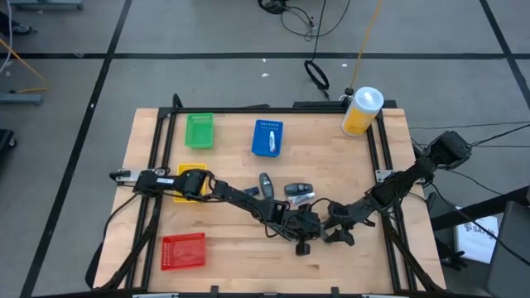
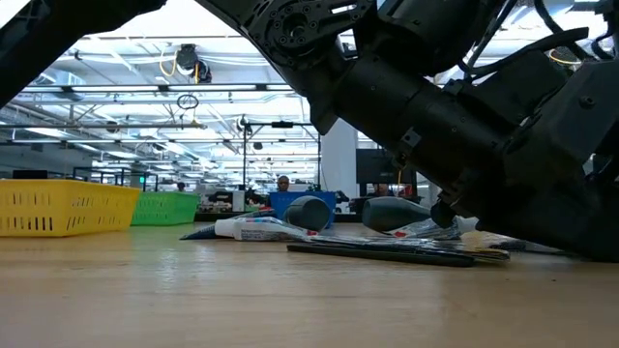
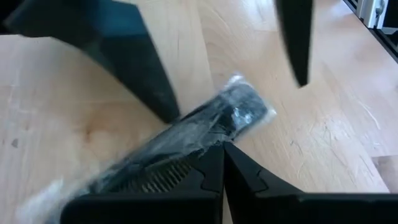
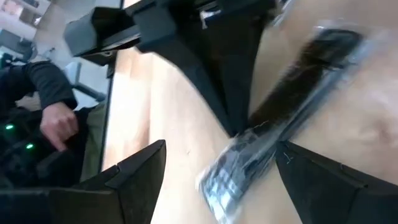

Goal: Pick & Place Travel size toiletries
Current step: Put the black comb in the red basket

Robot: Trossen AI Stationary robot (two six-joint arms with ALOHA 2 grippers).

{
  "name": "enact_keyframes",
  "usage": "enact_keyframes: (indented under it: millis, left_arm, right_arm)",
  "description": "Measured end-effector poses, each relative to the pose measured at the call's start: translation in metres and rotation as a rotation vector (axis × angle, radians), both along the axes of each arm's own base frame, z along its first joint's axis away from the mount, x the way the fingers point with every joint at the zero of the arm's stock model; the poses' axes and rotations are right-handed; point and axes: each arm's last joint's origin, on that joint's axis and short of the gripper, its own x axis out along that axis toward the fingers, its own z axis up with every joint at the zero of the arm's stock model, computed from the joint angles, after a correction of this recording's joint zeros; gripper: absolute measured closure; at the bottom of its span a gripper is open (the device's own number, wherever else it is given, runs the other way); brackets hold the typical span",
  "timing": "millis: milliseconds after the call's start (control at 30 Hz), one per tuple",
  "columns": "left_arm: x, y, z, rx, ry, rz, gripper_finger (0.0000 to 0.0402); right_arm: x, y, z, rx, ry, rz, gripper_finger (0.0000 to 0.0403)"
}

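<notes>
Looking at the wrapped black comb (image 3: pixel 186 140): it lies flat on the counter (image 1: pixel 248 257), your left hand (image 1: pixel 300 232) shut at its long edge, partway along. Your right hand (image 1: pixel 331 229) stands open, straddling one end, long axis running between the hands.

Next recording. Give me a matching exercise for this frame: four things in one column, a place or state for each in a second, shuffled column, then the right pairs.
Things:
1. left gripper
2. right gripper
3. yellow canister
4. red tray

Places or states:
A. standing at the table's far right corner
B. shut at the wrapped black comb
C. open, fingers either side of the comb
D. near left part of the table, by the front edge

Pairs: 1-B, 2-C, 3-A, 4-D
</notes>
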Motion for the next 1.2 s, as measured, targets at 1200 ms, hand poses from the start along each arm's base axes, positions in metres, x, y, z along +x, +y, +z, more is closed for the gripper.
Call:
enact_keyframes:
  millis: [1200]
  left_arm:
    - [0.001,-0.002,0.000,0.021,-0.022,0.038,0.0392]
  right_arm:
    - [-0.024,-0.008,0.006,0.035,0.251,-0.167,0.0152]
